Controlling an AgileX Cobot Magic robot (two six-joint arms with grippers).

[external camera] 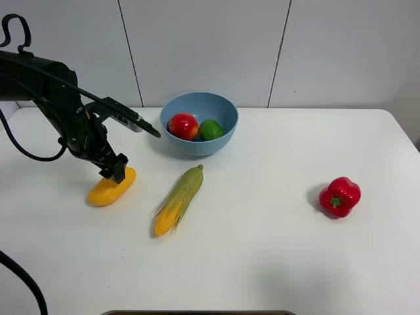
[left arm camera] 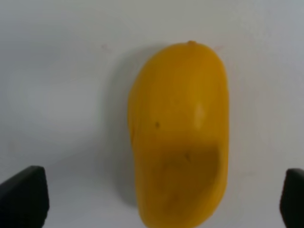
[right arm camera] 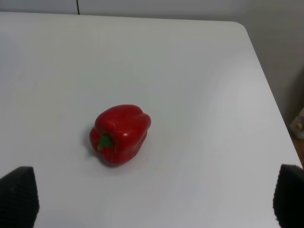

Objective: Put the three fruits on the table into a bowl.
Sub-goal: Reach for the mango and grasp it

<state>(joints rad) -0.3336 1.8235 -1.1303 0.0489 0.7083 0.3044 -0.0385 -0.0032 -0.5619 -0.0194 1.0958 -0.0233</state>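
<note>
White tabletop point(external camera: 262, 262) on your left side holds the mango point(external camera: 111, 189), lying flat, with your left gripper point(external camera: 139, 156) spread wide over it and neither finger touching it in the wrist view. The pomegranate point(external camera: 183, 126) and lime point(external camera: 210, 129) sit side by side in the blue bowl point(external camera: 199, 149) just behind. A corn cob point(external camera: 178, 200) lies beside the mango, and your right gripper point(right arm camera: 154, 197), also wide and holding nothing, hangs near the red pepper point(right arm camera: 121, 134).

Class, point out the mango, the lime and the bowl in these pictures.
mango point(left arm camera: 178, 137), left wrist view, middle of its yellow skin.
lime point(external camera: 210, 130), exterior high view, its green top.
bowl point(external camera: 197, 148), exterior high view, near outer wall.
</note>
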